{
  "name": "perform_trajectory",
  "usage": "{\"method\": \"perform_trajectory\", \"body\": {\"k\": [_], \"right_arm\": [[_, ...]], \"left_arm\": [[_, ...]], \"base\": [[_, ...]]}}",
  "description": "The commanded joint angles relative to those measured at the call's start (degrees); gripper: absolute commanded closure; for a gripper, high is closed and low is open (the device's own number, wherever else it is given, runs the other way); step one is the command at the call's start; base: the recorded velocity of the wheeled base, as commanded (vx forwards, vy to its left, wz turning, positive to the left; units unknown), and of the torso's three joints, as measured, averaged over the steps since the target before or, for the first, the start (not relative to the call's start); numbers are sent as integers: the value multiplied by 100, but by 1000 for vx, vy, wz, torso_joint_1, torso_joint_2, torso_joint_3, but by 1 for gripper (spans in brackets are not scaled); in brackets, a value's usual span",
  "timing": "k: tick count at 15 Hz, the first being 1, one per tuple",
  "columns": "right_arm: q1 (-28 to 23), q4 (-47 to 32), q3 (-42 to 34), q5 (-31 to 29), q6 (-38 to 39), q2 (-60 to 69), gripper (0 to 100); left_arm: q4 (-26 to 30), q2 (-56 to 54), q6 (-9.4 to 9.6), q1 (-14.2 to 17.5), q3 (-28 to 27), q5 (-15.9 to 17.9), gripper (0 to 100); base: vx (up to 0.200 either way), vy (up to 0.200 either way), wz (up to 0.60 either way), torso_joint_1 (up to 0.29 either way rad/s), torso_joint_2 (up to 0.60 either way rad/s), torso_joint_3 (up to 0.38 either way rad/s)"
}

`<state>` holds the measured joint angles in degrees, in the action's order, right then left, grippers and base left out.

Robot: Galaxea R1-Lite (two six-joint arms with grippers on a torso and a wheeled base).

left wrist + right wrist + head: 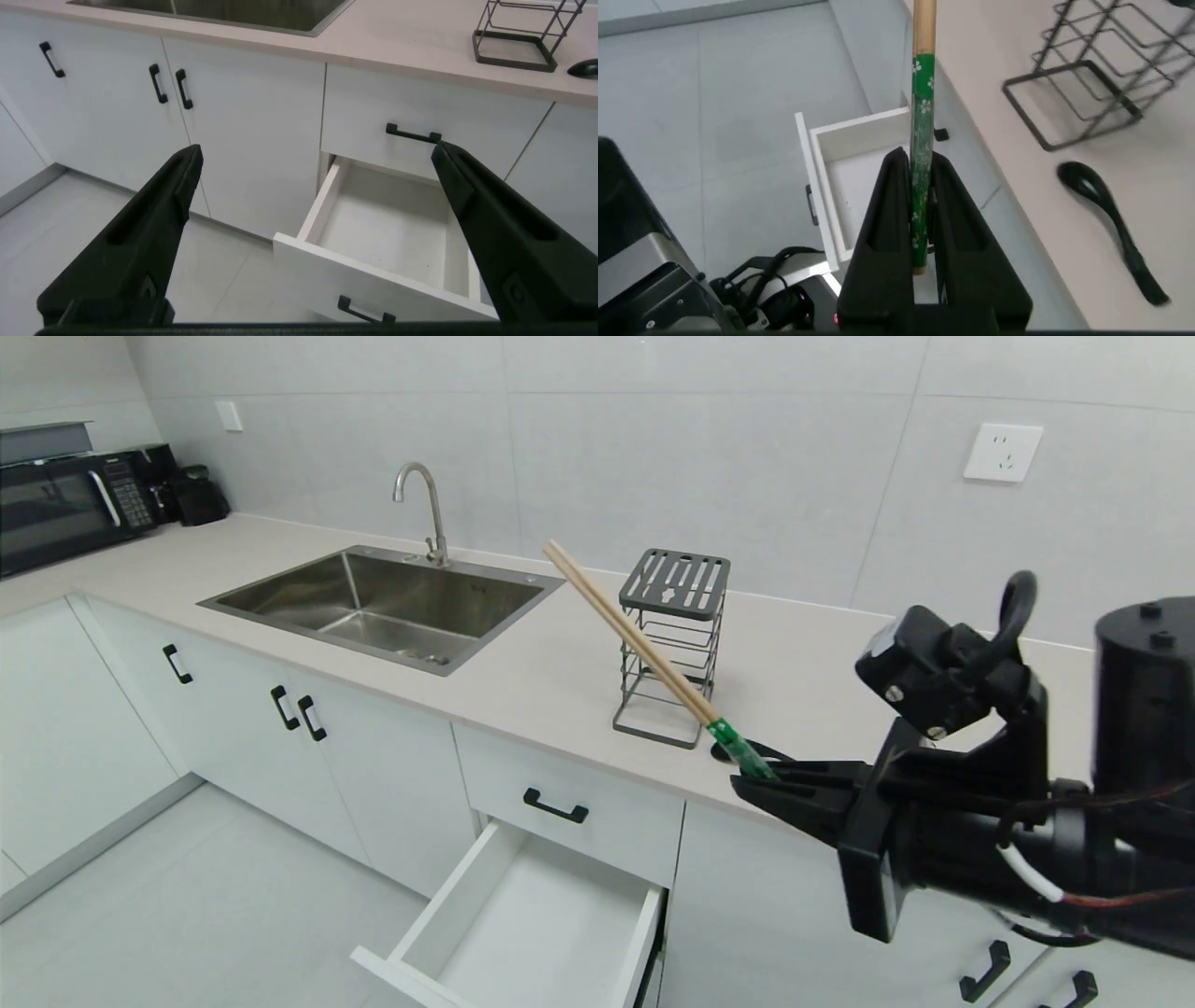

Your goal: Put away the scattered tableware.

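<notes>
Note the right pincer clenched on the green-patterned end of the chopsticks, held in the air near the tabletop edge. Read the long axis as slanting up and leftward from the jaws, free tips high, in front of the wire rack. Locate the open drawer below and to the left of that pincer; judge it the likely destination. Expect to lower and level the pair before release. Find the left pincer released, jaws spread wide, holding nothing, facing the same drawer. Leave the black spoon on the tabletop near the rack for a later pass; judge the right arm nearer.
</notes>
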<state>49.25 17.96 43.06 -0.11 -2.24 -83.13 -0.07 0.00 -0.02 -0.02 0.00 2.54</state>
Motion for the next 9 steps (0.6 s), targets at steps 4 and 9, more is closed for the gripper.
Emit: {"method": "perform_trajectory", "body": {"k": [4, 9], "right_arm": [[348, 15, 142, -138, -22, -1083, 100], [744, 15, -52, -130, -136, -1426, 100]], "left_arm": [[-1, 9, -6, 2, 0, 1, 0], [-1, 9, 2, 2, 0, 1, 0]], "base": [[0, 0, 0, 0, 0, 0], [0, 0, 0, 0, 0, 0]]}}
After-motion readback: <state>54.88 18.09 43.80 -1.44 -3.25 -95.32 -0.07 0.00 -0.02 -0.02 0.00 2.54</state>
